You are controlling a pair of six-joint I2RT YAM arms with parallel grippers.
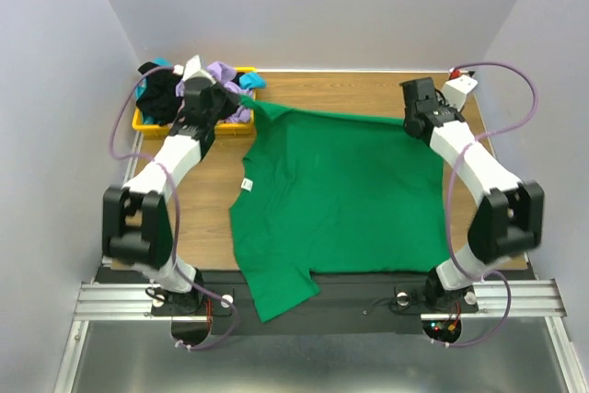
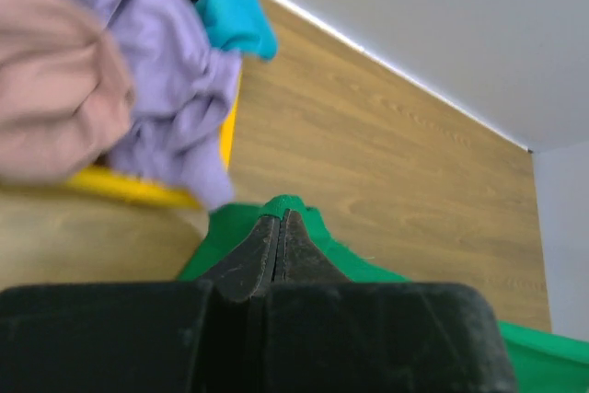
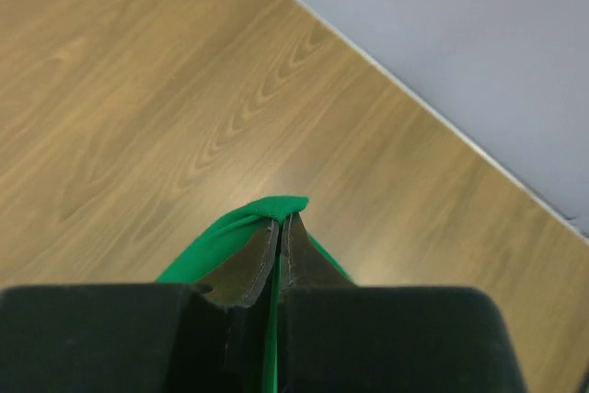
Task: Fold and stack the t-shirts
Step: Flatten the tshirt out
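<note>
Top external view: the green t-shirt (image 1: 340, 200) is being held stretched out above the table (image 1: 368, 89), overhanging its near edge. The left tool (image 1: 247, 101) and right tool (image 1: 410, 123) are each clamping shut on a far corner. Far left, other tees (image 1: 225, 75) are filling the yellow tray (image 1: 140, 124).

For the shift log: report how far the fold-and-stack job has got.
Done: nothing folded or stacked; the green t-shirt is held stretched out above the table. In hand: left gripper and right gripper each pinch its far edge. Left: folding it, then the lavender, pink, teal and black tees heaped in the yellow tray.
</note>
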